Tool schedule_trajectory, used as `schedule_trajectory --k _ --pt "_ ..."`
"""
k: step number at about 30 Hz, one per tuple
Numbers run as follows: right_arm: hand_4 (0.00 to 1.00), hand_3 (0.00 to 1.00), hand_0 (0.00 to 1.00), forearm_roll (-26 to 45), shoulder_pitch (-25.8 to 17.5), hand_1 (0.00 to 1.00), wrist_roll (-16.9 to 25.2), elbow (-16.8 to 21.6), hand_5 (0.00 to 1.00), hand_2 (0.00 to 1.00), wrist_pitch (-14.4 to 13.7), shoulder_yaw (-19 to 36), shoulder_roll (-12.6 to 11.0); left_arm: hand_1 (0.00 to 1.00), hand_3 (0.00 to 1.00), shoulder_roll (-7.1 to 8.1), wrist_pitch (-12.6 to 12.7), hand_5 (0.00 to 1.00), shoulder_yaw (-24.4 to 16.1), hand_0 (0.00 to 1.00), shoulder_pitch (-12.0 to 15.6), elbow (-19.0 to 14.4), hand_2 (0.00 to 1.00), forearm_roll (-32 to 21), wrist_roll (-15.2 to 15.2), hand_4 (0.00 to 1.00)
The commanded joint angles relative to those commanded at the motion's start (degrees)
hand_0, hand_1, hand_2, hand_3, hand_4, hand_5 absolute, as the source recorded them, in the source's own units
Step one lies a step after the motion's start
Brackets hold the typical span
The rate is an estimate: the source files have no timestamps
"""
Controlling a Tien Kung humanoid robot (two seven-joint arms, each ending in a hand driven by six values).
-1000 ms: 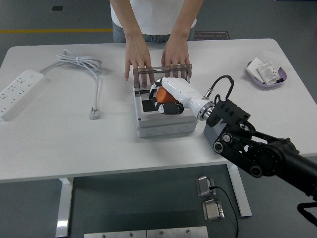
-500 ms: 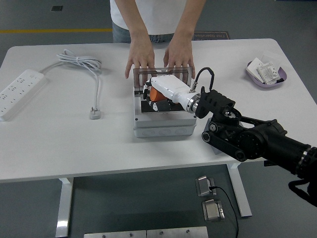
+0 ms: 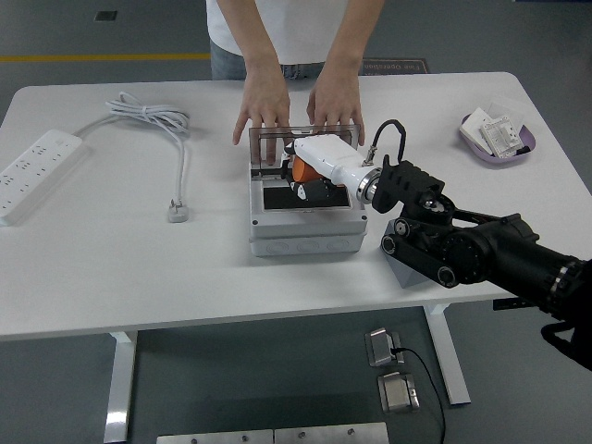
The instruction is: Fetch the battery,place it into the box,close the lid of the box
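1 arm is at work: the right arm (image 3: 481, 254) comes in from the lower right, low over the white table (image 3: 139, 277), and ends in the white right hand (image 3: 319, 166) reaching over the open box (image 3: 301, 217). The left arm is out of view. The box is a pale grey case just in from the table's near edge, with its dark inside showing to the left of the hand. The fingers (image 3: 310, 190) are curled down into the box around an orange object, which I take to be the battery (image 3: 301, 171); it sits in the far part of the box, under the palm, and I cannot tell whether it already rests on the bottom or hangs in the grip.

So the step in hand looks like step 2 of 3, placing the battery in the box. The next move calls for the fingers to loosen and the hand to lift clear without dragging the battery out or knocking the lid.

Behind the hand, the dark see-through lid (image 3: 277, 139) stands upright at the box's far edge. A person stands at the far side with 2 hands on the table, the person's left-side hand (image 3: 261, 106) and right-side hand (image 3: 335, 104) just behind the lid, seemingly steadying it. Closing it is not yet done.
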Motion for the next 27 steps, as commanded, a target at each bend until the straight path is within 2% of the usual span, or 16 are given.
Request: schedule_trajectory --k 11,19,20,25,26,27 --pt "0.002 0.208 0.198 1.22 -0.91 0.198 1.40 -0.71 0.002 0.242 0.03 -0.11 0.18 0.739 0.648 -0.04 -0.02 0.223 0.37 0.654 -0.03 0.02 0.727 -0.27 -0.16 0.641" --pt "0.002 0.232 0.194 2.02 -1.19 0.197 2.70 -1.41 0.002 0.242 1.17 -0.12 -0.01 0.739 0.649 -0.05 0.00 0.222 0.28 0.654 -0.01 0.03 0.727 -0.21 -0.13 0.642" --pt "0.046 0.332 0.266 2.04 -1.22 0.289 2.78 -1.49 0.002 0.326 1.38 -0.10 -0.02 0.739 0.649 -0.05 0.01 0.222 0.30 0.654 -0.01 0.04 0.727 -0.21 -0.15 0.641" --pt "0.046 0.332 0.266 2.12 -1.40 0.289 3.17 -1.77 0.002 0.326 2.28 0.17 -0.03 0.739 0.649 -0.10 0.19 0.222 0.20 0.654 0.00 0.11 0.727 0.00 -0.29 0.641" --pt "0.356 0.510 0.456 2.22 -1.43 0.447 3.33 -1.84 0.067 0.482 2.48 0.21 -0.02 0.739 0.649 -0.10 0.21 0.221 0.15 0.654 0.02 0.11 0.727 0.06 -0.29 0.641" --pt "0.356 0.510 0.456 2.27 -1.46 0.447 3.44 -1.89 0.067 0.482 2.62 0.24 -0.02 0.739 0.649 -0.11 0.23 0.221 0.11 0.654 0.03 0.11 0.727 0.10 -0.28 0.641"
